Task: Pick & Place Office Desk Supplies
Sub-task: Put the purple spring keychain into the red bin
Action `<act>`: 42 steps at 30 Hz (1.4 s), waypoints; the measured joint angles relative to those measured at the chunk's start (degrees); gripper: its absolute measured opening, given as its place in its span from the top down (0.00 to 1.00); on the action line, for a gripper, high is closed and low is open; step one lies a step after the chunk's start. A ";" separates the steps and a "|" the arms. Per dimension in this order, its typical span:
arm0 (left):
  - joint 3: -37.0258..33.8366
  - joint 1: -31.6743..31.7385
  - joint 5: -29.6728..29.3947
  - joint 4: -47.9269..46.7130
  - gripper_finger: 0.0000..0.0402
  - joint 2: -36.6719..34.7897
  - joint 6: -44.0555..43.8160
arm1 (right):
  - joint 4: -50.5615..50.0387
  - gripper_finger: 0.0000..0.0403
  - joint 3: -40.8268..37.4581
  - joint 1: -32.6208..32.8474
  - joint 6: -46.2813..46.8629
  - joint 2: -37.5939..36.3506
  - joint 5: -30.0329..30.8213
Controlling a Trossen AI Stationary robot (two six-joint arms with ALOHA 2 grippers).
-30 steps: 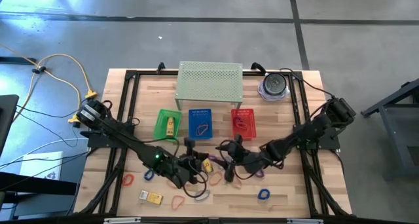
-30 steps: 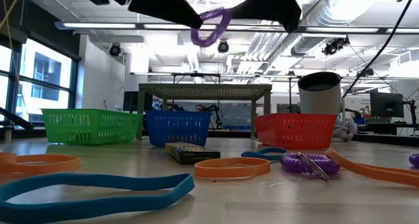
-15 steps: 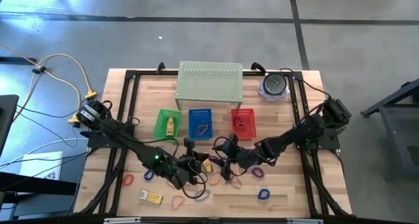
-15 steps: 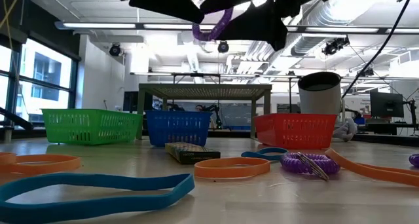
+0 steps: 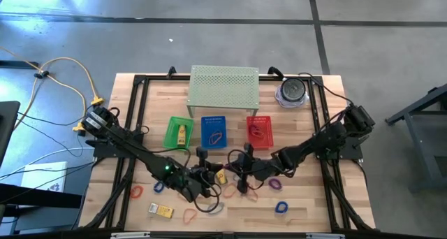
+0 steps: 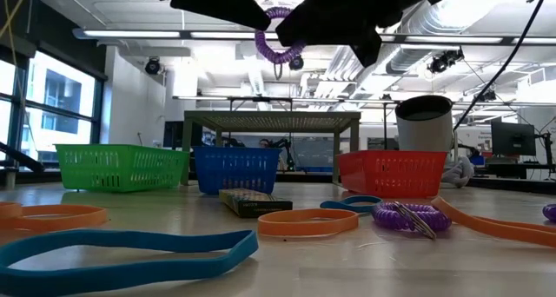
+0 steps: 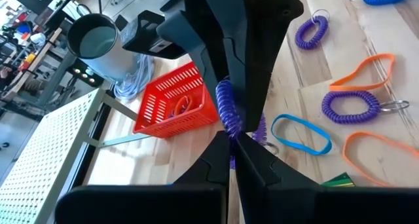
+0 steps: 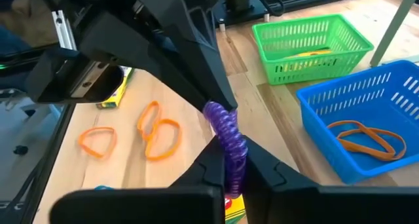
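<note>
1. Fingertips of my right gripper (image 8: 226, 160) and left gripper (image 7: 230, 140) are both clamped on the purple coil (image 6: 276, 43), held mid-air between them.
2. I judge the red basket (image 5: 259, 131) lies nearest, on the right arm's side.

Pale green perforated metal shelf (image 5: 224, 87) at the wooden bench (image 5: 307, 204) rear, round grey-and-clear object (image 5: 292, 92) beside it; green (image 5: 178, 133), blue (image 5: 214, 131), red plastic baskets (image 5: 259, 131) in front.
</note>
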 joint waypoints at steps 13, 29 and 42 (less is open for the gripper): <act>0.00 0.00 2.62 1.73 0.70 0.31 3.23 | -1.49 0.98 0.00 0.00 0.02 0.02 -0.95; 0.02 -0.07 2.69 1.96 0.50 0.31 -2.98 | -42.68 0.99 0.02 3.64 20.91 -12.51 26.08; 0.02 1.87 12.32 0.80 0.50 0.31 -5.84 | -57.50 0.98 -3.83 -4.82 41.77 -12.37 26.19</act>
